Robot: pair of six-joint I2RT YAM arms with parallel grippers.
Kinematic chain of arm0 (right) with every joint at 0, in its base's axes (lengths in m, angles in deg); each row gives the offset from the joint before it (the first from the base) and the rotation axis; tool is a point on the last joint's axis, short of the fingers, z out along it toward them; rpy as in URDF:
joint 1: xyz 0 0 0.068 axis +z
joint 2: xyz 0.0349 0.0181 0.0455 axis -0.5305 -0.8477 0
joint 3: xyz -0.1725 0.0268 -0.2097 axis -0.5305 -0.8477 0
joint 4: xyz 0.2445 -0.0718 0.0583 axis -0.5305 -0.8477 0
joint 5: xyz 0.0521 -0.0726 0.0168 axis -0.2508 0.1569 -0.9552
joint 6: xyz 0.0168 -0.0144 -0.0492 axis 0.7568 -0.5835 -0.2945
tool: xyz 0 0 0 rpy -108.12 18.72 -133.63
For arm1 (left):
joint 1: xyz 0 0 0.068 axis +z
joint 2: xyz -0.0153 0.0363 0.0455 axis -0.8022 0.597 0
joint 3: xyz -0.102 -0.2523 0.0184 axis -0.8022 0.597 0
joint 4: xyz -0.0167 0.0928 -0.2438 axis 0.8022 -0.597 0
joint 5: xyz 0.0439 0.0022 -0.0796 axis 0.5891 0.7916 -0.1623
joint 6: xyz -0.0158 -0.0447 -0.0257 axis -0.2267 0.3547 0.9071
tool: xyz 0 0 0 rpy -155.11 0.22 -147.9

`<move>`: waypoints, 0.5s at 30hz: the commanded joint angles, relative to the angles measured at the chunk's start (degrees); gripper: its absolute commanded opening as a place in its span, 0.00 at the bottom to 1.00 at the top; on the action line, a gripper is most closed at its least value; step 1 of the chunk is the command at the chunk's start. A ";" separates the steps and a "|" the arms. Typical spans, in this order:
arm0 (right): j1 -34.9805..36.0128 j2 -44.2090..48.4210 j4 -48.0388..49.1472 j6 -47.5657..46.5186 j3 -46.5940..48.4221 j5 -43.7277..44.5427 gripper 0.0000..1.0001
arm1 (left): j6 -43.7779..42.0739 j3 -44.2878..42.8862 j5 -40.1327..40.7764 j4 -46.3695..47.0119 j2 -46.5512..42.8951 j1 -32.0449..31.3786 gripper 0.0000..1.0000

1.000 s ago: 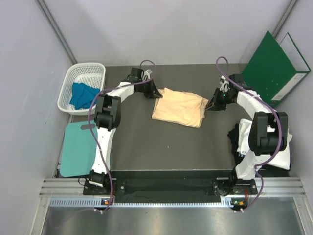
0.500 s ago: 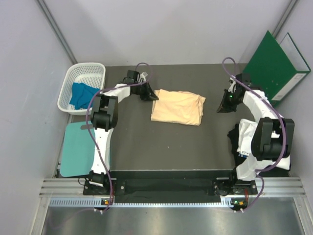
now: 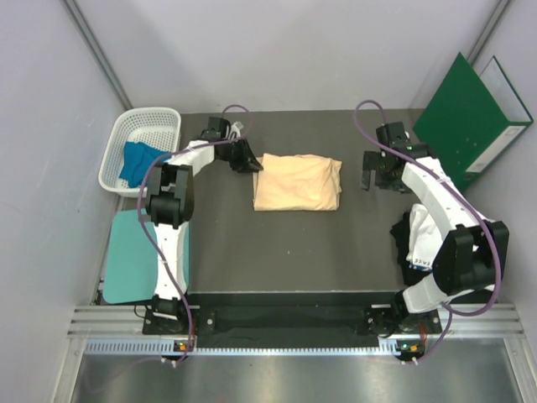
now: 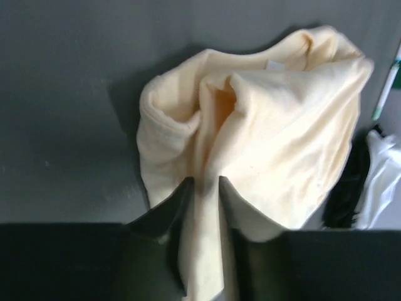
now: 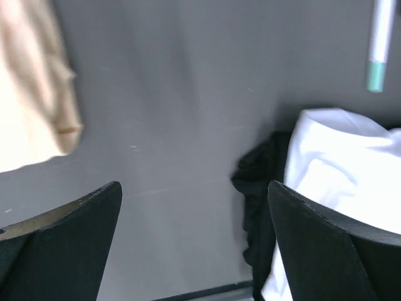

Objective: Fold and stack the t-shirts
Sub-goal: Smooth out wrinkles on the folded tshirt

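The left fingers (image 4: 166, 210) are opening around a fold at the edge of the peach t-shirt (image 3: 298, 181). The rest of that folded cloth lies flat on the bench (image 3: 277, 243) straight ahead of them. The right fingers (image 5: 69, 232) stand wide apart with nothing between them (only bench and the edge of the dark t-shirt show in the gap). They are near the side of the peach t-shirt opposite the left fingers, but clear of the cloth. In the right wrist view, the white t-shirt (image 5: 338, 157) and the dark t-shirt (image 5: 260, 188) lie ahead of the right fingers, toward one side, touching each other. Behind the left fingers, the blue t-shirt (image 3: 138, 161) sits in a white basket (image 3: 151, 119).
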 commanded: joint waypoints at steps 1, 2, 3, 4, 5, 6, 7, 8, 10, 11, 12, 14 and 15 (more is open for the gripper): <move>0.26 -0.03 -4.25 2.31 0.28 10.07 1.00 | -3.85 0.74 3.78 -4.52 -9.65 0.77 0.40; 0.88 -0.55 -6.09 2.66 0.46 11.56 1.00 | -4.29 1.00 4.22 -5.40 -10.35 0.86 0.50; 2.54 -0.99 -6.98 2.75 0.72 15.58 1.00 | -5.25 1.44 5.18 -6.10 -11.31 0.86 0.73; 3.68 -1.43 -8.29 3.36 0.72 18.23 1.00 | -5.61 1.53 5.63 -6.63 -11.67 0.86 0.80; 4.74 -2.92 -10.91 5.11 0.90 20.61 1.00 | -5.96 1.62 5.98 -7.77 -12.11 0.86 0.87; 6.58 -3.89 -12.33 6.26 0.99 24.37 1.00 | -6.13 1.62 6.25 -8.21 -12.38 0.95 0.94; 7.47 -6.16 -14.09 8.18 1.16 26.32 1.00 | -6.14 1.62 6.16 -8.48 -12.46 1.03 0.96; 8.52 -7.40 -17.15 11.77 0.99 28.08 1.00 | -6.14 1.62 6.16 -8.74 -12.55 1.21 0.99; 12.03 -11.52 -21.29 17.22 0.90 33.10 1.00 | -6.14 1.88 6.25 -9.01 -12.82 1.30 0.99; 13.09 -12.94 -25.31 22.21 0.81 33.72 1.00 | -5.96 1.97 6.34 -9.10 -12.99 1.47 0.99; 15.28 -14.26 -27.18 24.79 0.72 34.42 1.00 | -5.70 2.32 6.42 -8.84 -13.17 1.47 0.99; 17.57 -16.37 -29.91 29.70 -0.76 34.43 1.00 | -5.35 2.68 5.99 -8.48 -13.34 1.74 0.99; 19.41 -16.90 -30.36 31.13 -1.55 34.60 1.00 | -4.91 3.02 5.81 -8.22 -13.52 1.74 0.99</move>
